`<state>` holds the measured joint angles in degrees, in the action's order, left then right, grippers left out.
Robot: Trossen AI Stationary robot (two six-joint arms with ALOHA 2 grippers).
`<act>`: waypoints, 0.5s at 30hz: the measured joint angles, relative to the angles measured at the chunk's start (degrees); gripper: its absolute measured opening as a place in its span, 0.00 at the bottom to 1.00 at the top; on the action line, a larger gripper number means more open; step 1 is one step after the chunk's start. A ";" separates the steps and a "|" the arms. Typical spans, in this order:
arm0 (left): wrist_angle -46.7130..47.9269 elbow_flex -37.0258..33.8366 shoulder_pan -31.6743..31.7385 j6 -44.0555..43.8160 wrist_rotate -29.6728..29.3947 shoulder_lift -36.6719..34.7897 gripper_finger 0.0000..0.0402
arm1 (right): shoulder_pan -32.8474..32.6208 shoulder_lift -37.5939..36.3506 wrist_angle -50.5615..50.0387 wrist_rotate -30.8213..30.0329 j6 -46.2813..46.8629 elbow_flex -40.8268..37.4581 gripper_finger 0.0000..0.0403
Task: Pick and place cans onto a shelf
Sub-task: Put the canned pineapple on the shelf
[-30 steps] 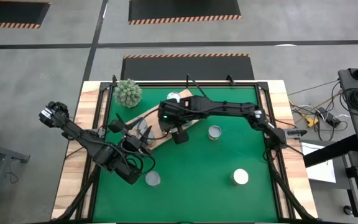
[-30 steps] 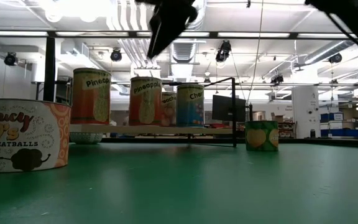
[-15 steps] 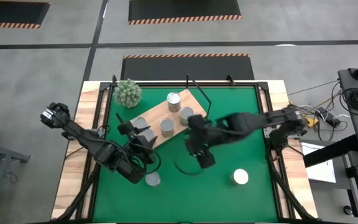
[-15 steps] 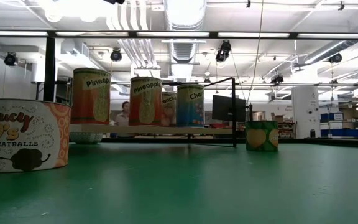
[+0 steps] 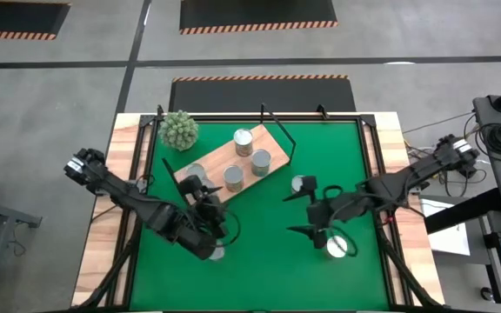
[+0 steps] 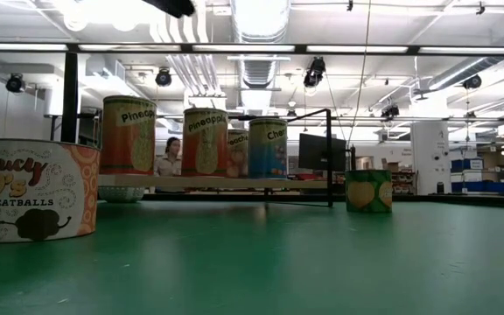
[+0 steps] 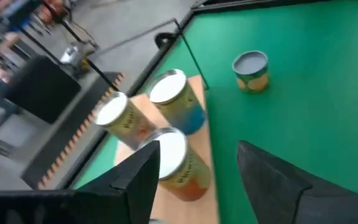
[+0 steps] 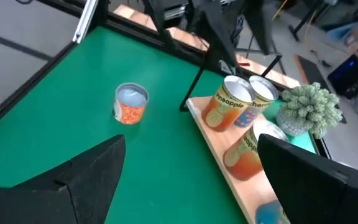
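- The desk [image 5: 268,269] under me is a green mat bordered by bare wood, standing on a grey concrete floor [image 5: 76,78] with hazard-striped mats; the low view adds what the overhead one cannot: a wide hall with ceiling ducts and lamps, and a person [image 6: 172,156] far behind the shelf.
- The shelf [image 5: 218,159] is my landmark: a light wood board lying at a slant on the mat, black wire frame at each end, with a spiky green plant [image 5: 179,129] just off its far corner.
- Five cans [image 5: 260,161] stand upright on the shelf from above; the low view shows their labels, two reading "Pineapple".
- My left hand [image 5: 205,202] hangs just in front of the shelf's near edge, fingers partly apart and gripping nothing; its wrist view looks along the shelf at three cans.
- My right hand [image 5: 313,211] is well off the shelf's right end, fingers spread wide and empty.
- A loose can [image 5: 300,184] sits on the mat just beside my right hand, between it and the shelf.
- Another can [image 5: 337,247] lies near my right hand, on the side away from the shelf.
- A third can [image 5: 215,252] is half hidden under my left arm, in front of the shelf; the low view shows it large, labelled meatballs.
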<state>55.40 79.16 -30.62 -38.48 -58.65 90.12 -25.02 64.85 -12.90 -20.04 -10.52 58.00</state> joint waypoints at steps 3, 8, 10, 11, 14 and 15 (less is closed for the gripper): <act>-0.43 1.45 1.97 0.11 3.74 2.30 0.41 | 0.00 -5.12 4.78 0.01 -2.24 -5.34 0.86; 0.62 4.84 7.03 3.25 11.75 6.16 0.21 | 0.00 -13.10 6.53 2.15 -4.22 -10.10 0.79; 1.47 6.21 9.29 5.55 15.45 7.41 0.11 | 0.00 -15.58 6.60 2.45 -5.10 -11.23 0.74; 1.59 6.79 10.42 6.77 17.40 7.93 0.07 | 0.00 -16.73 6.50 2.46 -5.16 -11.70 0.72; 2.50 8.15 13.56 10.08 22.27 8.79 0.02 | 0.00 -19.18 6.22 2.45 -5.85 -13.22 0.63; 2.59 8.65 14.54 10.93 23.58 8.84 0.02 | 0.00 -19.89 5.83 2.45 -6.28 -13.63 0.60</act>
<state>57.99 87.81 -16.08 -27.55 -35.07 98.96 -25.02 44.96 -7.08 -17.58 -16.80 44.37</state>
